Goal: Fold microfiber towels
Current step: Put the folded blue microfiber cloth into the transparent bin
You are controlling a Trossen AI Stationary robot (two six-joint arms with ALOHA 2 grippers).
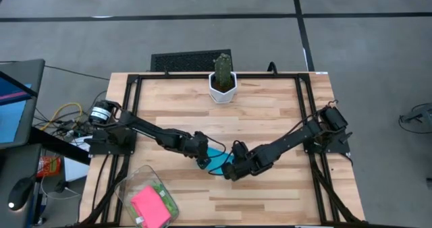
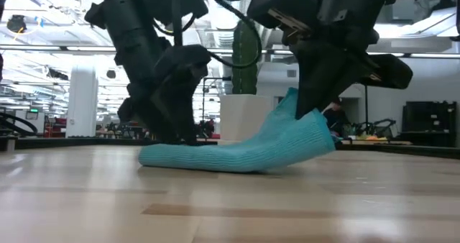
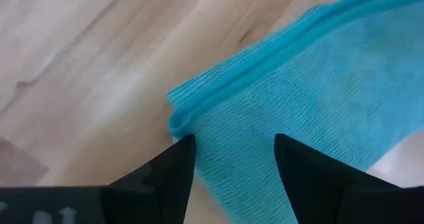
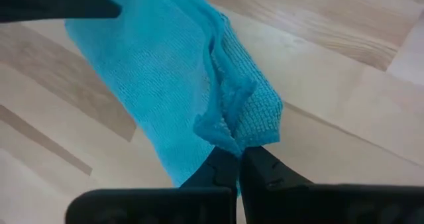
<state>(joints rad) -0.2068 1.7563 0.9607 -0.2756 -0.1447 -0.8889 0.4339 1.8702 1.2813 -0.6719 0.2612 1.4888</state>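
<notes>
Sky blue towel (image 2: 237, 151) mid-table, mostly hidden under arms from above. Right gripper (image 4: 240, 159) pinches its lifted edge. Left gripper (image 3: 233, 159) spread over other end, fingers (image 3: 173, 168) straddling it. Pink towel (image 1: 150, 205) in bin (image 1: 131, 181).

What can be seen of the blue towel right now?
The blue towel is a sky-blue, fuzzy knit cloth, folded over into layers with a stitched hem along its edges. It lies mid-table on the wood between the two arms. One end rests flat; the other is lifted off the table, pinched by the shut right end effector. The left end effector is open, its fingers straddling the flat end near a folded corner. Nothing else touches the towel.
</notes>
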